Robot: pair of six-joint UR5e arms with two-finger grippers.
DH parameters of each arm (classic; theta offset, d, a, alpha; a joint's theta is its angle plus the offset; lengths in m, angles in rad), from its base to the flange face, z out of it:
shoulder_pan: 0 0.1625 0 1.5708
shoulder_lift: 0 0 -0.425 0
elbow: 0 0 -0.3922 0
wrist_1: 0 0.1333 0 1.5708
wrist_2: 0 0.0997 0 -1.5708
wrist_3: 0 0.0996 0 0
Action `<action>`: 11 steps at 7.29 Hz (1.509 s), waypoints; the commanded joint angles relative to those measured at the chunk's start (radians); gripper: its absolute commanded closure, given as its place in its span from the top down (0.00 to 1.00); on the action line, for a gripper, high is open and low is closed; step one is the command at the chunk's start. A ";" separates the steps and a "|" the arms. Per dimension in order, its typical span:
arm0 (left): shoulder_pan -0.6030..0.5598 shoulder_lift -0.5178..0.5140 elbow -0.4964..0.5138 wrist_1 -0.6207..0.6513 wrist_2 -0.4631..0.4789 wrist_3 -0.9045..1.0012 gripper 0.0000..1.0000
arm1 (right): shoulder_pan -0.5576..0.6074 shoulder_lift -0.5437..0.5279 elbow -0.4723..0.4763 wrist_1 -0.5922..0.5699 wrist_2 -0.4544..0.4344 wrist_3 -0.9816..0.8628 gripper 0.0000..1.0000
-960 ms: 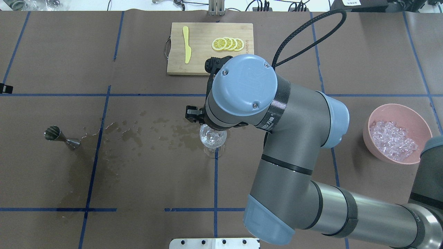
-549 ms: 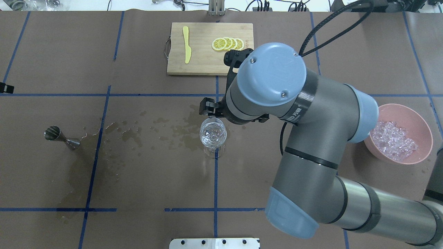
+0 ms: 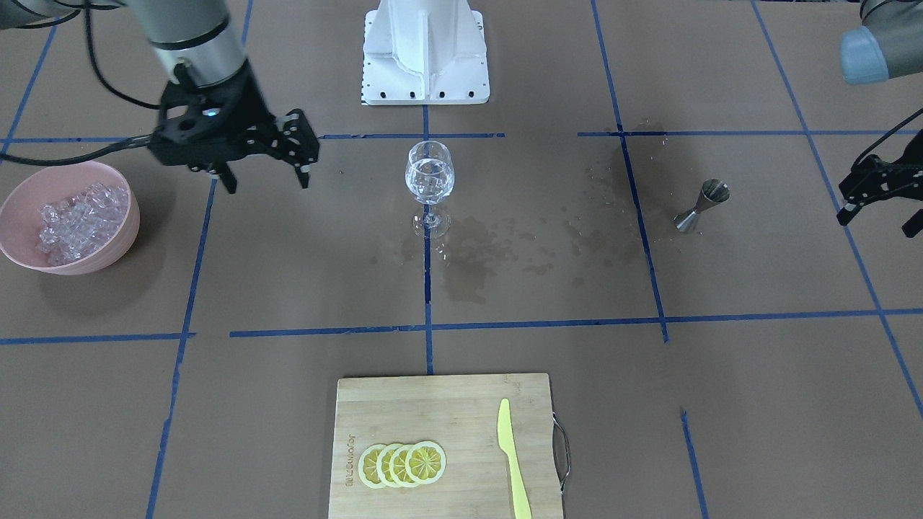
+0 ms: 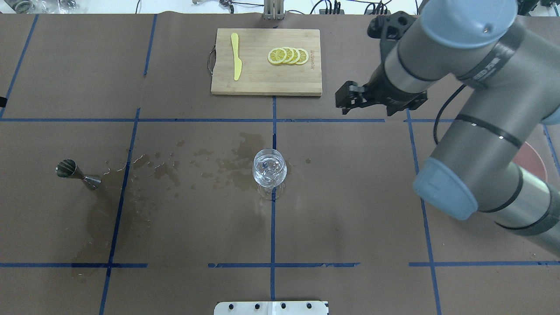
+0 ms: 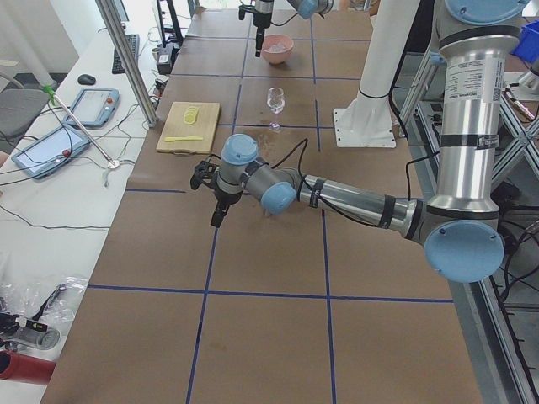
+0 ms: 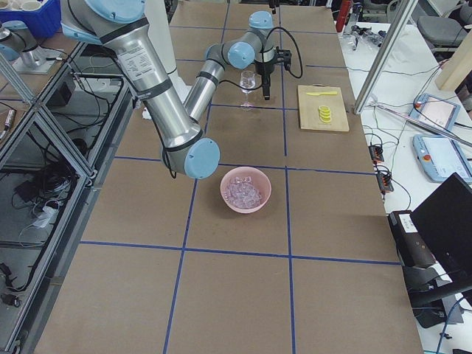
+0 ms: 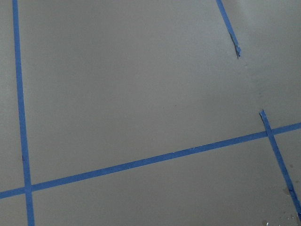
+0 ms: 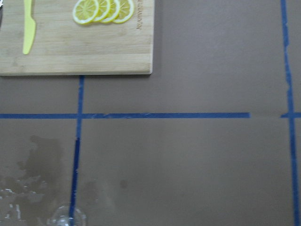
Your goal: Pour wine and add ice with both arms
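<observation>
— Where is the right gripper (image 3: 266,180)?
— It hangs pointing down, jaws spread wide, holding nothing.
— And the left gripper (image 3: 877,220)?
— Far to the other side, also spread, empty.

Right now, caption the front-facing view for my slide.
Right tool hangs open between the pink bowl of ice and the glass.

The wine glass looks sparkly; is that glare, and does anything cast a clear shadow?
Front-facing view: the wine glass carries small white glints, likely lamp reflections; the pink bowl casts a soft shadow toward the camera. Overhead view: the glass glints likewise.
</observation>
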 commanded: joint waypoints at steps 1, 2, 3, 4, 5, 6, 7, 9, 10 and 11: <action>-0.186 -0.128 -0.004 0.283 0.000 0.222 1.00 | 0.215 -0.134 -0.006 -0.006 0.115 -0.322 1.00; -0.226 -0.164 0.005 0.397 0.000 0.331 1.00 | 0.311 -0.200 -0.025 -0.005 0.151 -0.463 1.00; -0.251 -0.167 0.016 0.424 -0.006 0.397 1.00 | 0.381 -0.266 -0.054 -0.003 0.181 -0.606 1.00; -0.267 -0.152 0.042 0.423 -0.079 0.401 1.00 | 0.451 -0.306 -0.110 0.000 0.189 -0.736 1.00; -0.267 -0.084 0.036 0.406 -0.121 0.410 1.00 | 0.542 -0.325 -0.173 -0.001 0.212 -0.839 1.00; -0.265 -0.056 0.033 0.353 -0.124 0.401 1.00 | 0.611 -0.349 -0.230 0.000 0.258 -0.907 1.00; -0.267 -0.049 0.027 0.343 -0.124 0.408 1.00 | 0.669 -0.395 -0.297 0.015 0.302 -0.961 1.00; -0.259 0.033 0.008 0.296 -0.123 0.408 1.00 | 0.688 -0.490 -0.287 0.161 0.312 -1.000 1.00; -0.262 0.044 -0.021 0.224 -0.120 0.407 1.00 | 0.685 -0.488 -0.283 0.161 0.301 -0.994 1.00; -0.259 0.079 0.014 0.219 -0.117 0.410 1.00 | 0.685 -0.489 -0.290 0.158 0.300 -0.995 1.00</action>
